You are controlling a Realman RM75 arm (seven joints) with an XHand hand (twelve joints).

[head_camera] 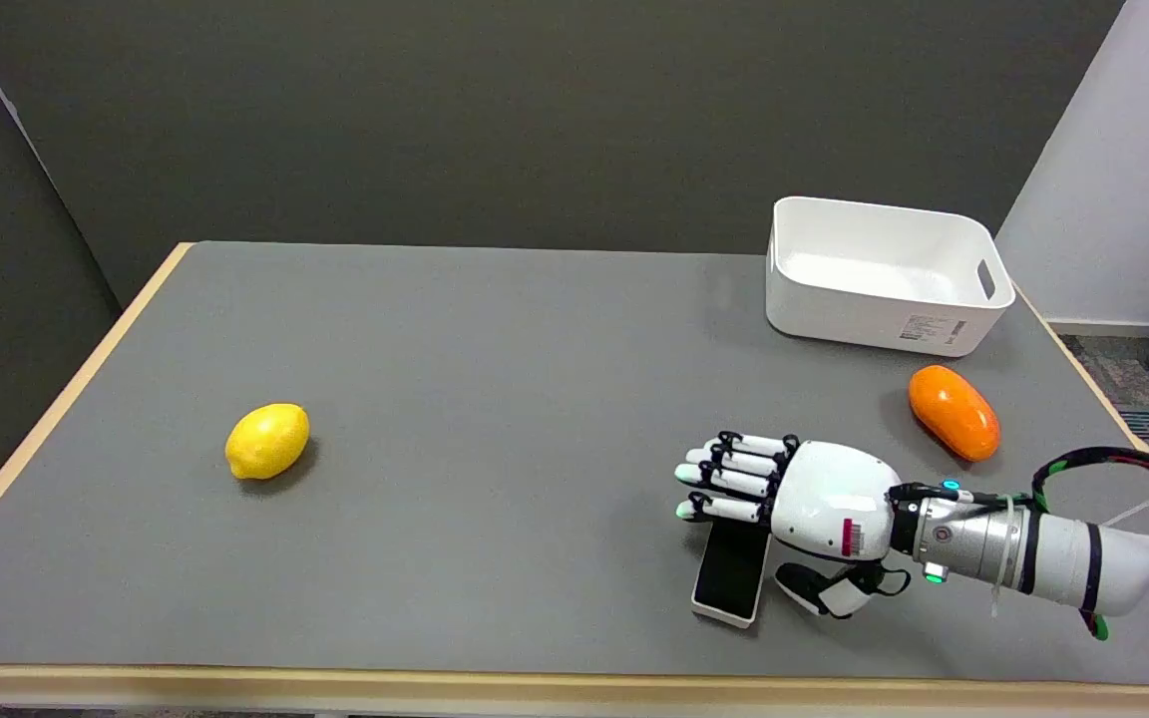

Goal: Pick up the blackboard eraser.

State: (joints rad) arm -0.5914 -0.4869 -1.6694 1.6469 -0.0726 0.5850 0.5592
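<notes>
The blackboard eraser [731, 575] is a flat oblong with a black face and white rim, lying on the grey table near the front right. My right hand [806, 504] hovers just over its far end, palm down, fingers [729, 469] stretched out to the left and spread over the eraser's upper part. The thumb [819, 590] hangs below the palm, to the right of the eraser. The far end of the eraser is hidden under the hand. I cannot tell whether the hand touches it; nothing is gripped.
A white plastic bin [884, 274] stands at the back right, with an orange oval object [955, 412] lying just in front of it, behind my forearm. A yellow lemon [267, 440] rests at the left. The table's front edge [435, 680] runs close below the eraser.
</notes>
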